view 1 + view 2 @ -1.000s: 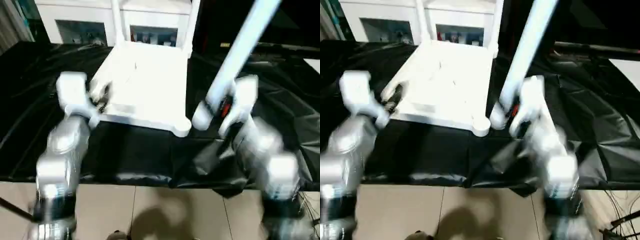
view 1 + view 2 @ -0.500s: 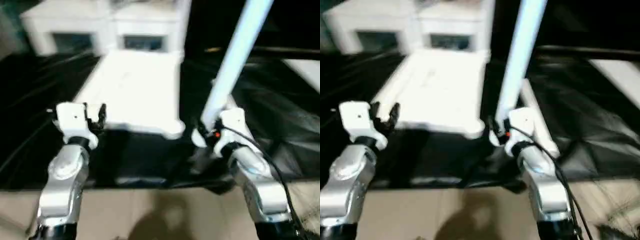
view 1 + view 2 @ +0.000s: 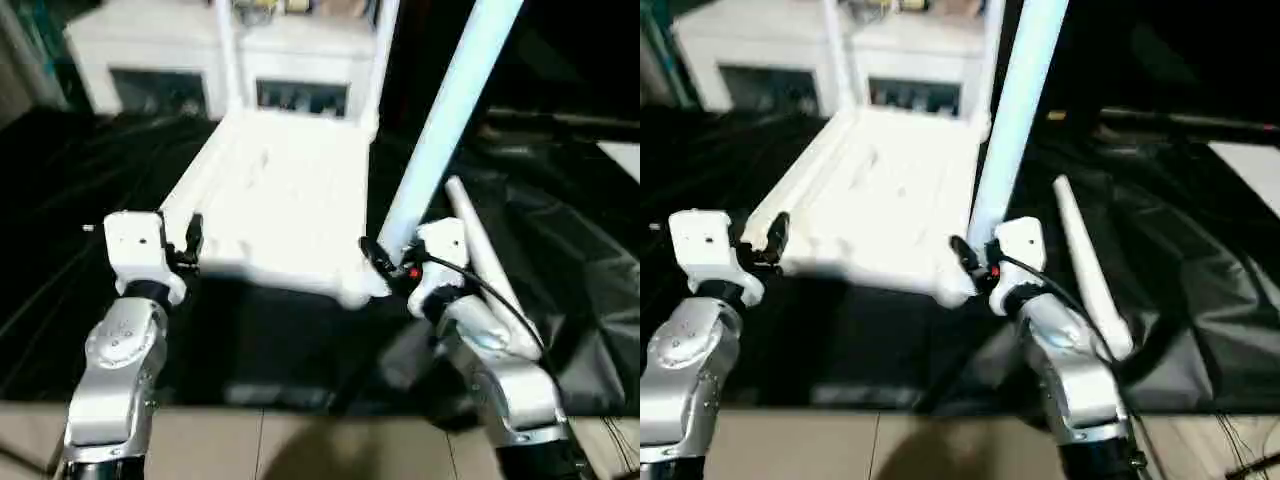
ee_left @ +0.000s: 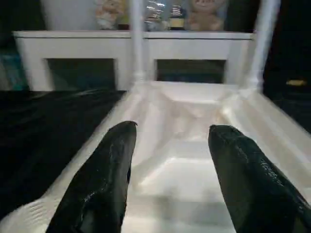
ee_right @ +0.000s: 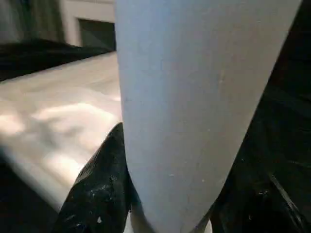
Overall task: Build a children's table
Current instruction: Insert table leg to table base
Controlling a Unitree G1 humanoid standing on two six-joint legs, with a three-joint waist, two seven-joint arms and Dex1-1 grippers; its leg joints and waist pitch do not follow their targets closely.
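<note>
Here, right end effector (image 3: 385, 262) gripping leg (image 3: 445, 120)

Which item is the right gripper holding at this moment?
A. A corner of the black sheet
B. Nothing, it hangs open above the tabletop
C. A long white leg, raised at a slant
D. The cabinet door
C: the right gripper is closed around the lower end of a long white leg that rises slanted beside the tabletop.
</note>
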